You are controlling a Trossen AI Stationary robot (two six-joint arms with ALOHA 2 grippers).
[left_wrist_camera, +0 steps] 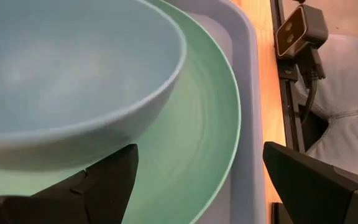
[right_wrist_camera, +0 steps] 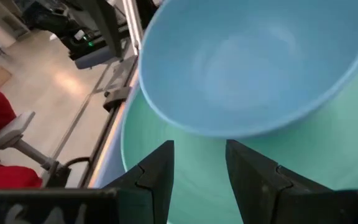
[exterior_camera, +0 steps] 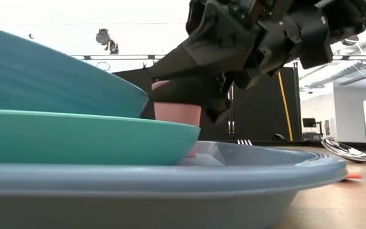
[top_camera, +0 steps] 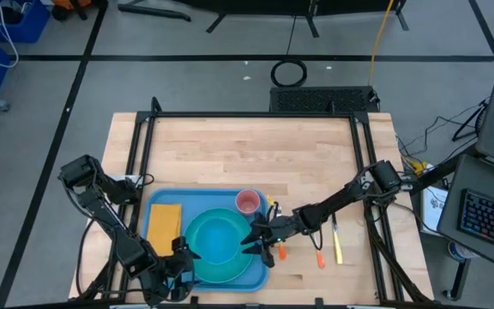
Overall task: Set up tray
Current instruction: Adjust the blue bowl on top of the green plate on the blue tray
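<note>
The light-blue tray (top_camera: 163,259) (exterior_camera: 170,178) lies at the table's near edge. In it lies a round teal plate (top_camera: 245,264) (left_wrist_camera: 197,124) (right_wrist_camera: 328,149), and a blue bowl (top_camera: 213,239) (left_wrist_camera: 61,68) (right_wrist_camera: 247,62) rests on the plate. A pink cup (top_camera: 247,202) (exterior_camera: 176,111) stands in the tray's far right corner, and a yellow flat piece (top_camera: 164,227) lies in its left part. My left gripper (top_camera: 183,262) (left_wrist_camera: 199,149) is open at the plate's near left rim. My right gripper (top_camera: 256,239) (right_wrist_camera: 199,146) (exterior_camera: 196,86) is open over the plate's right rim, pointing at the bowl.
Right of the tray, cutlery lies on the wood: orange-handled pieces (top_camera: 320,257) and a yellow-handled one (top_camera: 337,245); a spoon (exterior_camera: 348,151) shows in the low view. Black frame rails (top_camera: 140,163) run along the table's left and right sides.
</note>
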